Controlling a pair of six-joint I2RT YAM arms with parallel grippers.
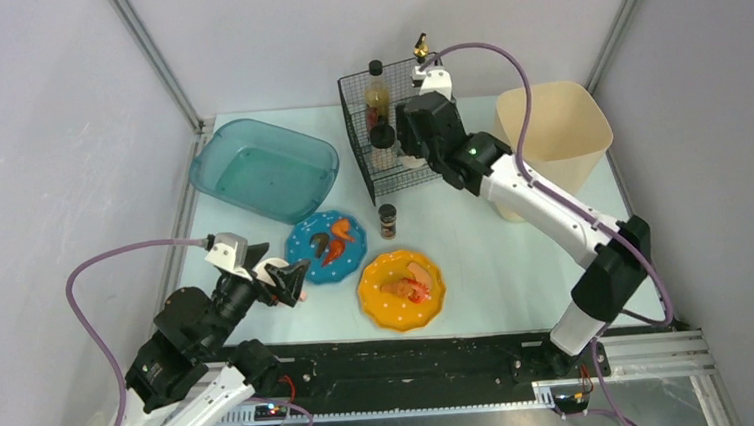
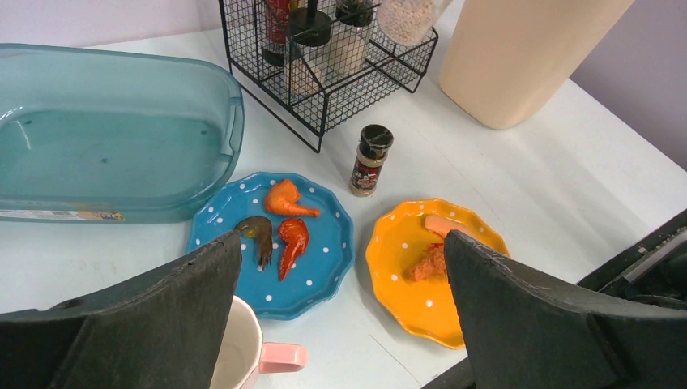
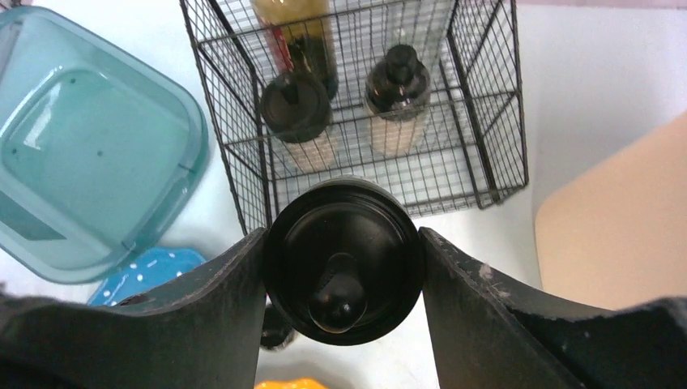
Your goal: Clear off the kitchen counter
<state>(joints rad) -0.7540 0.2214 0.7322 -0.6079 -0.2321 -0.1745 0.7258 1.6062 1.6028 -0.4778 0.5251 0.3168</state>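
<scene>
The kitchen counter (image 1: 517,263) carries a blue dotted plate (image 1: 300,240) with shrimp pieces, an orange plate (image 1: 374,303) with food scraps, and a small spice jar (image 1: 388,220) between them. My left gripper (image 2: 342,243) hangs open over the front left, nothing between its fingers; a white mug with a pink handle (image 2: 243,348) sits just below its left finger. My right gripper (image 3: 342,243) is shut on a black-lidded jar (image 3: 344,259), held just in front of the wire rack (image 3: 486,121). In the top view the right gripper (image 1: 418,140) covers that jar.
The rack (image 1: 362,124) at the back middle holds a tall bottle (image 3: 300,32) and two black-capped jars (image 3: 296,105). A teal translucent tub (image 1: 265,171) stands back left. A tall beige bin (image 1: 553,131) stands back right, close to the right arm.
</scene>
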